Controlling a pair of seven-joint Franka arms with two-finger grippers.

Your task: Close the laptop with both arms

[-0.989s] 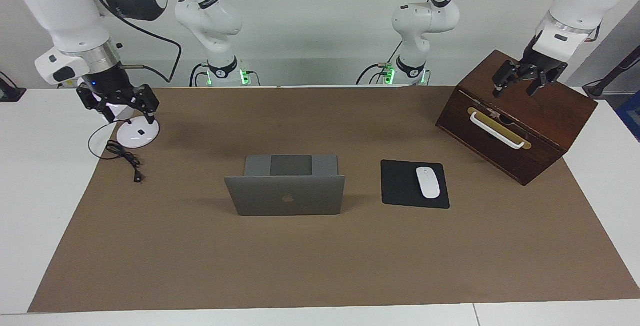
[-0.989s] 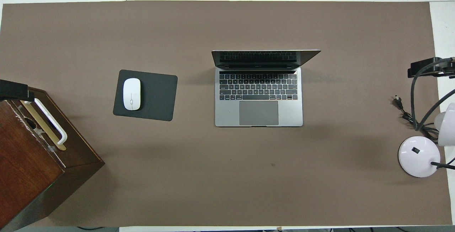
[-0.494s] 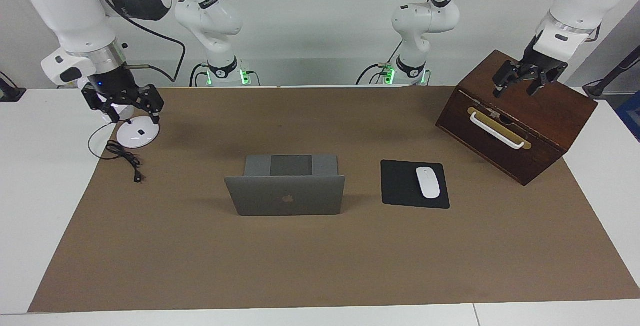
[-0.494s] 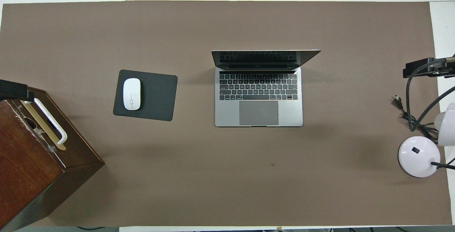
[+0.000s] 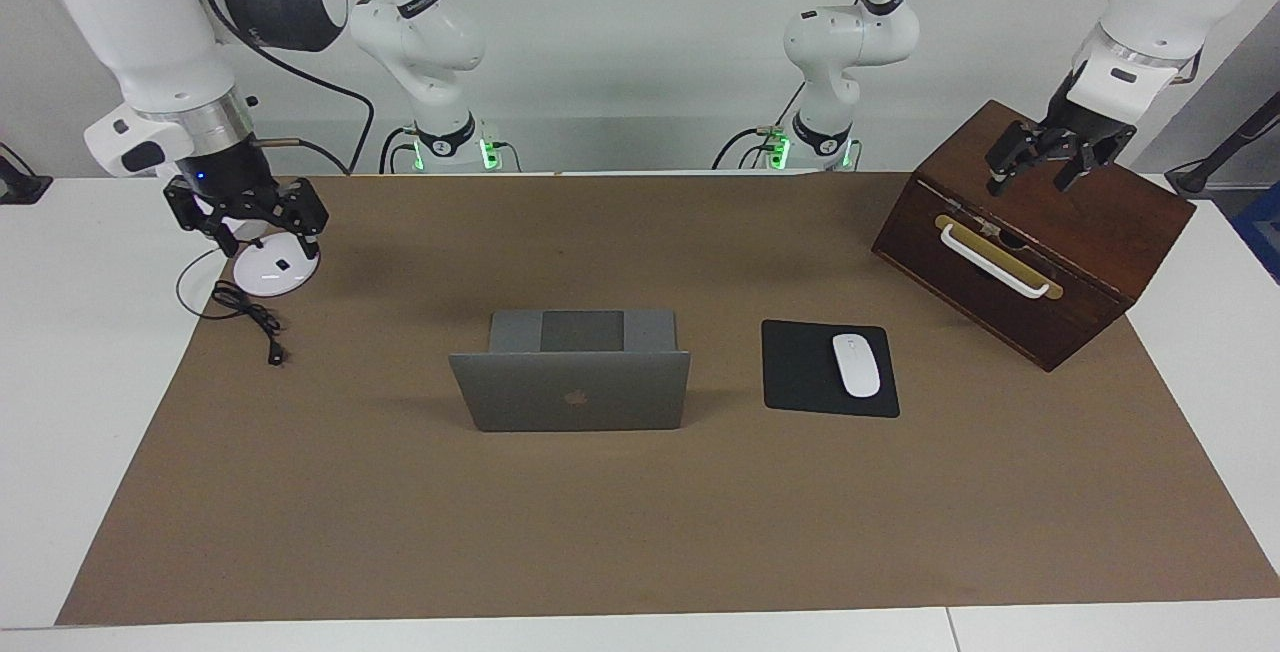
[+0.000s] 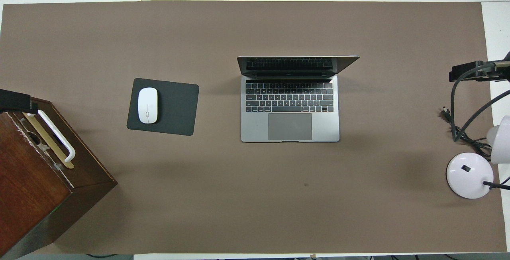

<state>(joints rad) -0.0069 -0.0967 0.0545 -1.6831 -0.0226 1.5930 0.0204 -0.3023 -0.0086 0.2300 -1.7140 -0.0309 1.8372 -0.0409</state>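
Observation:
The silver-grey laptop (image 5: 572, 392) stands open in the middle of the brown mat, its lid about upright with the apple logo facing away from the robots. Its keyboard shows in the overhead view (image 6: 290, 108). My right gripper (image 5: 256, 228) hangs open and empty near a white lamp base, well off the laptop toward the right arm's end; in the overhead view its tip (image 6: 468, 72) shows at the mat's edge. My left gripper (image 5: 1042, 170) is open and empty over the wooden box, and its tip (image 6: 14, 100) just shows in the overhead view.
A black mouse pad (image 5: 800, 372) with a white mouse (image 5: 856, 364) lies beside the laptop toward the left arm's end. A dark wooden box (image 5: 1040, 252) with a white handle stands at that end. A white lamp base (image 5: 275, 274) and a black cable (image 5: 250, 317) are at the right arm's end.
My right gripper has shifted slightly toward the middle of the table. The left gripper and the laptop have not moved.

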